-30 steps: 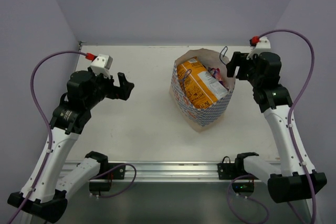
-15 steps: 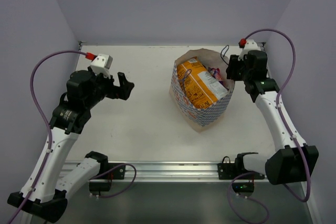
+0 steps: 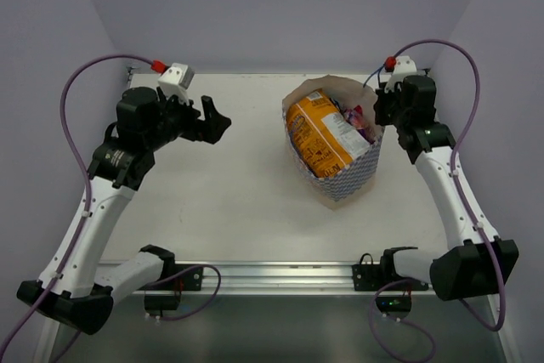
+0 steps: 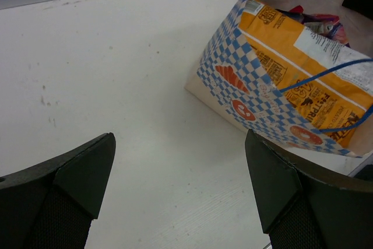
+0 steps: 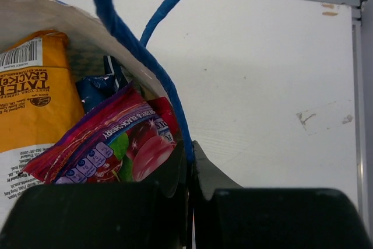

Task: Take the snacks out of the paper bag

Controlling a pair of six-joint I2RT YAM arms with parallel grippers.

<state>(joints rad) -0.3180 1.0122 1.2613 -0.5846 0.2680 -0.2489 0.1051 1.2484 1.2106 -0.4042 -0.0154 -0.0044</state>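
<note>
The paper bag (image 3: 342, 178), blue-and-white checked, stands open at the table's right middle. The snacks fill it: a big orange packet (image 3: 317, 131) on top and a purple-pink packet (image 3: 358, 120) behind it. My right gripper (image 3: 380, 113) is at the bag's right rim. In the right wrist view it (image 5: 190, 161) is shut, with the dark blue cord handle (image 5: 125, 33) pinched between its jaws. Beside the cord lie the purple-pink packet (image 5: 111, 144), a dark blue packet (image 5: 93, 88) and the orange packet (image 5: 35, 97). My left gripper (image 3: 219, 121) hangs open left of the bag (image 4: 245, 94), holding nothing.
The white table (image 3: 229, 201) carries only the bag. Its metal edge rail (image 3: 280, 274) runs along the front, and lilac walls close in the back and both sides. The table's right edge strip (image 5: 364, 86) lies close to my right gripper.
My right gripper moved in to the bag's rim and shut on the cord handle. The bag tipped slightly to the right. My left arm lifted and swung toward the bag, still open.
</note>
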